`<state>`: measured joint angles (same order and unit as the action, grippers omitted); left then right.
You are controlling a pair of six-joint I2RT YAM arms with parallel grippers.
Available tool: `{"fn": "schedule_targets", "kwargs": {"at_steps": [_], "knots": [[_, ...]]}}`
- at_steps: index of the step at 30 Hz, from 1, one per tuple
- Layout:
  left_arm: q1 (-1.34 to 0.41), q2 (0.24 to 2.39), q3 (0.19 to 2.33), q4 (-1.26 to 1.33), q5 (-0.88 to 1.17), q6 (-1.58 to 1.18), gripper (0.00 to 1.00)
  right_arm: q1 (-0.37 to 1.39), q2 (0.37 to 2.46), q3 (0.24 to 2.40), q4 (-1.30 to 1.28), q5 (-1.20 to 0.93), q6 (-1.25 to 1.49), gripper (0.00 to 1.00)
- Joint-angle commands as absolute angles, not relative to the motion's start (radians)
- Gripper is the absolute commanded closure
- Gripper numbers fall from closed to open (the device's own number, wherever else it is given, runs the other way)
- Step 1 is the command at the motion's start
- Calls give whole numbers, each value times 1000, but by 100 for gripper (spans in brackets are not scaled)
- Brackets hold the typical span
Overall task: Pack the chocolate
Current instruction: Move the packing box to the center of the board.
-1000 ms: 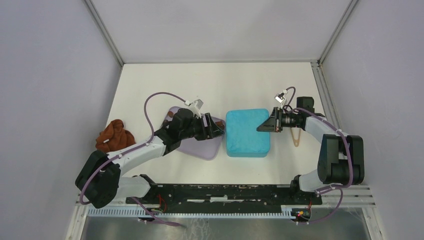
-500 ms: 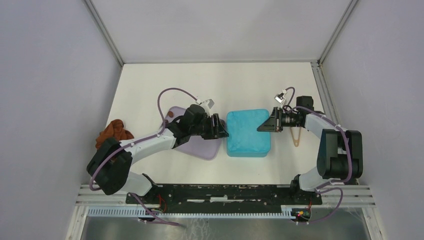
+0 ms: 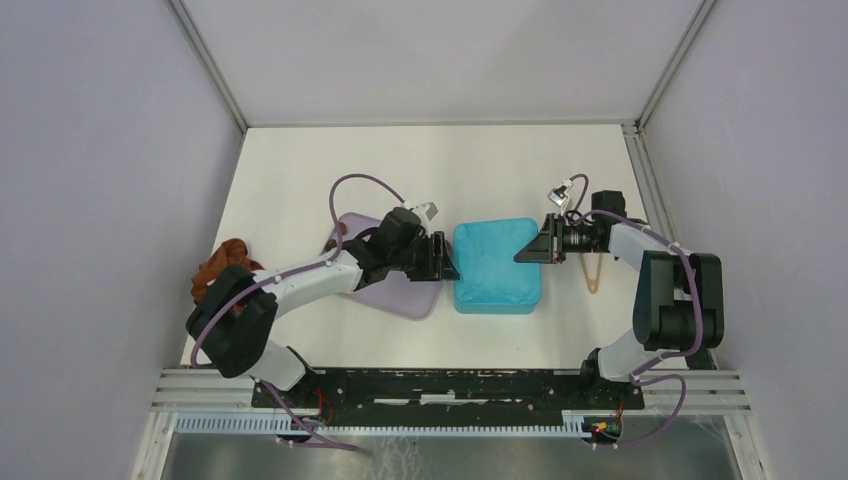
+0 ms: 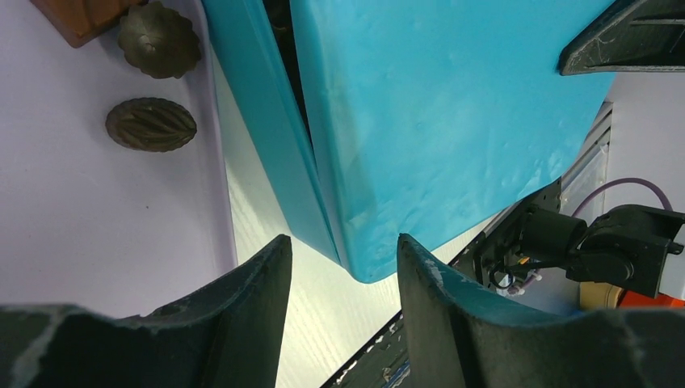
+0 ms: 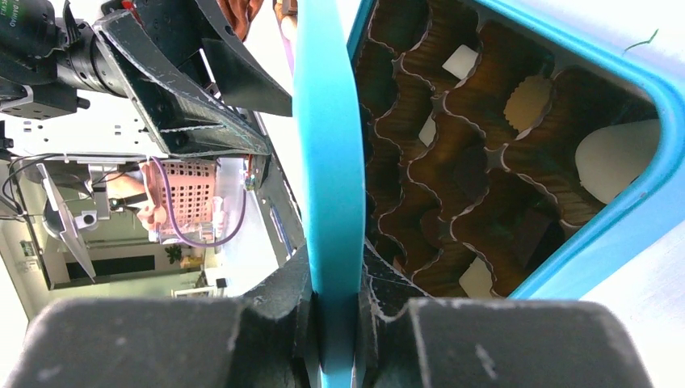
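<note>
It is bright in here. Soft, even light falls from above, so the white table (image 3: 300, 170) looks pale with no hard glare. Shadows are small and faint around the left gripper (image 3: 449, 262) and the right gripper (image 3: 519, 256).

In the left wrist view, the black fingers (image 4: 242, 323) look a bit soft. The two dark chocolate pieces (image 4: 151, 124) up and left of the jaws are sharp. The teal lid (image 4: 436, 121) above the jaws has a pale shine.

In the right wrist view, the lid edge between the jaws looks stretched and the near fingers (image 5: 202, 339) are blurry. The box (image 5: 614, 234) right of the jaws is dark inside. Far left of the jaws, the room is washed out.
</note>
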<state>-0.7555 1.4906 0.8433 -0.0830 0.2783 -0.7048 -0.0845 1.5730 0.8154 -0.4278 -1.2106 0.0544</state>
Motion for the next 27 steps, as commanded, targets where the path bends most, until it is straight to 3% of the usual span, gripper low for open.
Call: {"fn": "schedule_targets", "kwargs": {"at_steps": [1,27], "knots": [[-765,1518,897,-96,277,-657,43,-91,1584,856,-408,-1161,-18,91],[-768,1640,1010,-155,289,-637,53,-91,1615,886,-452,-1126,-58,89]]}}
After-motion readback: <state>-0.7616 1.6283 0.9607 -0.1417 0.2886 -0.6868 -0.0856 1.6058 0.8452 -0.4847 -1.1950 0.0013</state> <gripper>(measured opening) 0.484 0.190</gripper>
